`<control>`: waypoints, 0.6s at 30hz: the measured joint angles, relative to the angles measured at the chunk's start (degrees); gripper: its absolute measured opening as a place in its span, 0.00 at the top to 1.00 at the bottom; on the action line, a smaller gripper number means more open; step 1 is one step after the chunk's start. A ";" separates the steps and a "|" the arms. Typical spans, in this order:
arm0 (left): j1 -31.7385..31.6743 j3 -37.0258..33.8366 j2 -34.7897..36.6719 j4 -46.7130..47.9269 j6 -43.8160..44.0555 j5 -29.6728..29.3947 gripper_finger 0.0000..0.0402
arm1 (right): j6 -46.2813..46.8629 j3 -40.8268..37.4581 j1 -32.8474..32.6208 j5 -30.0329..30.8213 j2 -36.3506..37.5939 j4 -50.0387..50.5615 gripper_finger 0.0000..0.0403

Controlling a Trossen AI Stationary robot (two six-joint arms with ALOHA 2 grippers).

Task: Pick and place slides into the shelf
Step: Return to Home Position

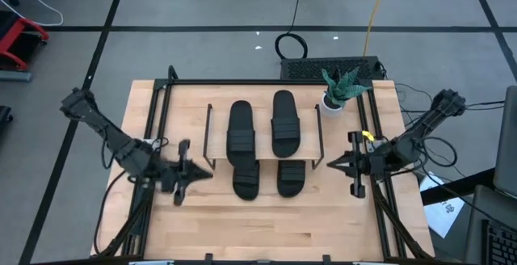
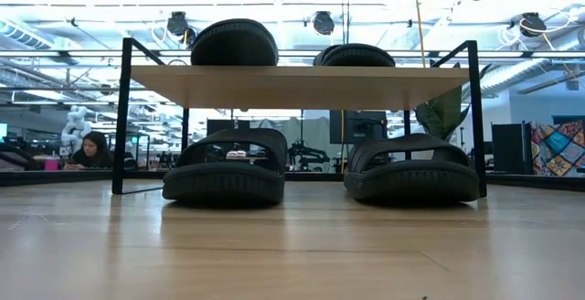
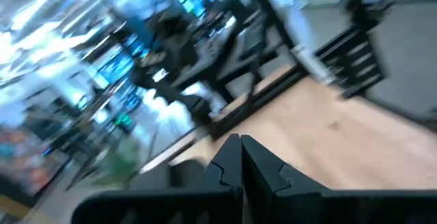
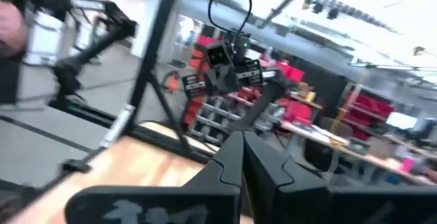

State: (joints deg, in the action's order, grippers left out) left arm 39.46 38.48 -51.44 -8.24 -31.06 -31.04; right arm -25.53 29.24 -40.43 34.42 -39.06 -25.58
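Your left tool (image 1: 206,174) hangs over the light wood-grain counter (image 1: 242,233), just beside the shelf's left legs, its two dark angular fingers pressed together into a point. Your right tool (image 1: 331,165) faces it from just beside the shelf's right legs, fingers likewise together. The shelf (image 2: 297,87) is a flat pale wood board on thin black metal legs. The upper slides (image 1: 241,132), matte black with long oval soles, lie side by side on the board. The lower slides (image 2: 225,167) sit beneath it on the counter, broad arched straps upward, their ends poking out past the board's near edge. A spiky green plant in a white pot (image 1: 335,95) stands near the shelf's far right corner.
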 joint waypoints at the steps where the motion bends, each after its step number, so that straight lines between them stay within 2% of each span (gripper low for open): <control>1: -2.05 0.85 0.15 1.32 -0.06 0.31 1.00 | -0.65 1.39 1.12 -0.12 -0.20 1.59 1.00; 7: -11.18 7.42 2.36 11.70 -1.41 1.47 1.00 | -0.57 12.89 7.80 -0.09 1.48 21.12 1.00; 12: -13.27 11.26 8.93 18.95 -1.39 4.59 1.00 | 3.85 21.71 9.37 -0.37 5.86 37.98 1.00; 15: -13.02 10.38 15.19 21.67 -0.46 5.65 1.00 | 7.35 24.23 9.32 -1.29 10.34 45.76 1.00; 18: -13.02 6.49 21.16 22.01 0.26 5.86 1.00 | 9.60 22.89 9.30 -5.56 14.65 50.50 1.00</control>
State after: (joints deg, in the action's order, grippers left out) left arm 26.44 44.96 -30.28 13.77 -30.79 -25.19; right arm -15.93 52.13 -31.14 28.86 -24.41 24.92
